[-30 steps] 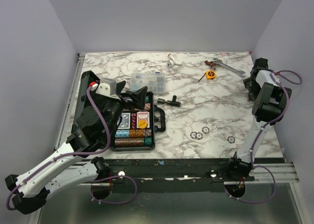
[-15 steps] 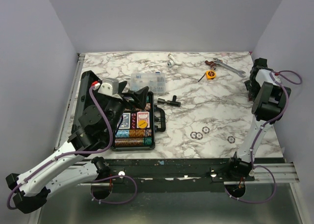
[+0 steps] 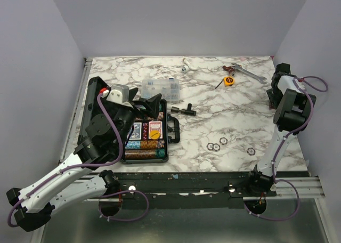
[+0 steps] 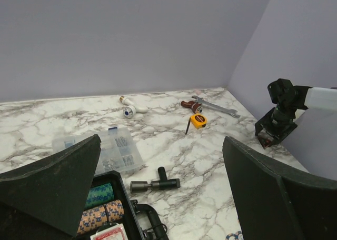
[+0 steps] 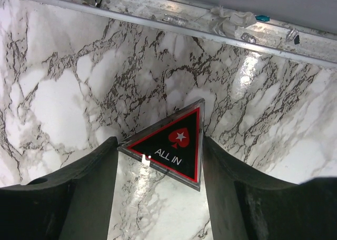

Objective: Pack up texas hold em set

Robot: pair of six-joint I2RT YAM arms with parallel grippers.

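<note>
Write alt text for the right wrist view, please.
A black triangular ALL IN marker with a red border lies on the marble table between the fingers of the right gripper, which sit at its edges; contact is unclear. A metal rail runs along the top.

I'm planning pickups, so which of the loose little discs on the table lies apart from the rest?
The rightmost disc, lying alone; the other three discs sit clustered to its left.
</note>
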